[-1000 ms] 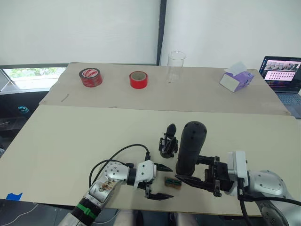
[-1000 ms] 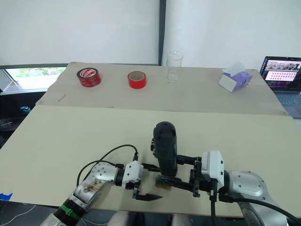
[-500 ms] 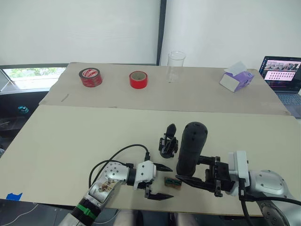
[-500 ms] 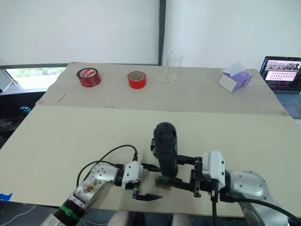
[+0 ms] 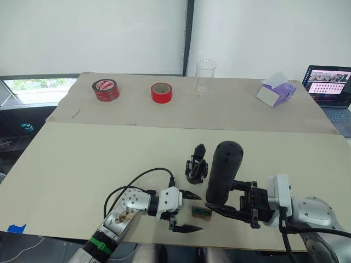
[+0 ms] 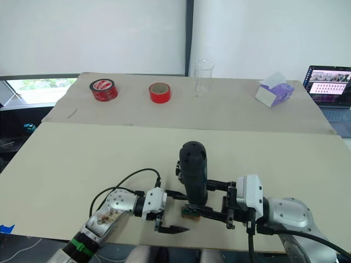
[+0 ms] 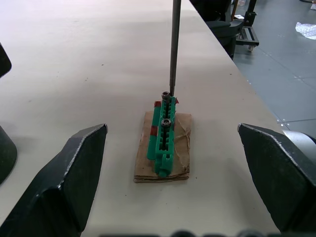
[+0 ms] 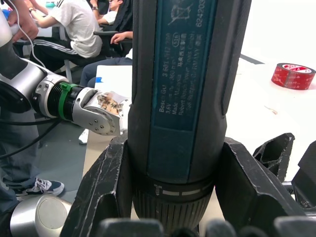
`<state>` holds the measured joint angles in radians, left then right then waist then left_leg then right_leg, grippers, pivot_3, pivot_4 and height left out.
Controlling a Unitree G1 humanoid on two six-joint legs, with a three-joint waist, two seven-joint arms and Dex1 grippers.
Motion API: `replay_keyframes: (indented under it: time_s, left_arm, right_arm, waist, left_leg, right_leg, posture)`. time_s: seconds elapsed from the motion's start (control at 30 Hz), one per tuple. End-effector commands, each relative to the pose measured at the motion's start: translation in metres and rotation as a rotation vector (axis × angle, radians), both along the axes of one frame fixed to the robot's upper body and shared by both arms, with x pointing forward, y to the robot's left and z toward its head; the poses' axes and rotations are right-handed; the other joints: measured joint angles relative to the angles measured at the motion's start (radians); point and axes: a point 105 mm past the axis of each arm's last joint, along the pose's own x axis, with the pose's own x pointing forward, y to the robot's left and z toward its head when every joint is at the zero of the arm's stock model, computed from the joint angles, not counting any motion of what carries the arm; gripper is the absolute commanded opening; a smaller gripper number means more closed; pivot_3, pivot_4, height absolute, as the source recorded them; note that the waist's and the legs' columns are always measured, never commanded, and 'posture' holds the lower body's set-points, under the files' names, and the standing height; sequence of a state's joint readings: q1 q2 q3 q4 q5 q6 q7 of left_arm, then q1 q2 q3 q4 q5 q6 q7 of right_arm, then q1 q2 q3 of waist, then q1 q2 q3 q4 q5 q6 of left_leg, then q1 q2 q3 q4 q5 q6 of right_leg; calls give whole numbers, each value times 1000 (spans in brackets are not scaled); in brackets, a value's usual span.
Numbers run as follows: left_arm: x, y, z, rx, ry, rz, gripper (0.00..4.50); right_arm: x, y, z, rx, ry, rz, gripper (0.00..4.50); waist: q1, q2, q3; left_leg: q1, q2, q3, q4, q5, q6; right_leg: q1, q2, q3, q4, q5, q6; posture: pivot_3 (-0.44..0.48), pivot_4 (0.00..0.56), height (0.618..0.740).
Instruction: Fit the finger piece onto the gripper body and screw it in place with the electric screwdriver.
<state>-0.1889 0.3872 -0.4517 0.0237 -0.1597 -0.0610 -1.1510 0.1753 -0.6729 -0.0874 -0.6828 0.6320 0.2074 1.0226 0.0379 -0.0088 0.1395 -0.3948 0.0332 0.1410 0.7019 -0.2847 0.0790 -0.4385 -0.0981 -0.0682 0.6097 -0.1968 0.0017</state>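
Two jaws, two states: right gripper (image 5: 233, 204) is clamped round the electric screwdriver (image 5: 222, 171), held upright, bit pointing down; left gripper (image 5: 185, 211) has its jaws spread wide with nothing between them. Key relation: the screwdriver's long axis is vertical and its metal bit (image 7: 173, 47) comes down onto the end screw of the green screw holder (image 7: 164, 137), a small strip on a brown card lying on the table (image 5: 82, 164) between the two grippers. Looks like a screw pickup in progress, my judgement. Gripper body (image 5: 196, 164) stands on the table just behind the screwdriver, pointed finger up, nearer the left arm. Can't tell whether that finger is the finger piece; no loose wedge spotted. Left jaws face the holder, close by, so that arm could steady it.
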Motion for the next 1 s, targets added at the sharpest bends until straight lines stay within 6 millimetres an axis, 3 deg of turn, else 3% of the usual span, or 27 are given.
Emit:
replay_keyframes:
  time_s: [0.03, 1.0]
  left_arm:
    - [-6, 5, -20, 60, 72, 11, 4500]
    - [-17, 12, -18, 57, 72, 14, 4500]
  right_arm:
    - [-4, 1, 13, 24, -47, 21, 1906]
    - [-6, 4, 8, 1, -7, 38, 1906]
  waist:
    - [0, 0, 0]
    - [-3, 0, 0]
  left_leg:
    - [0, 0, 0, 0, 0, 0]
    - [0, 0, 0, -3, 0, 0]
  right_leg:
    - [0, 0, 0, 0, 0, 0]
    - [-1, 1, 0, 0, -1, -1]
  posture:
    - [0, 150, 740]
    - [0, 150, 740]
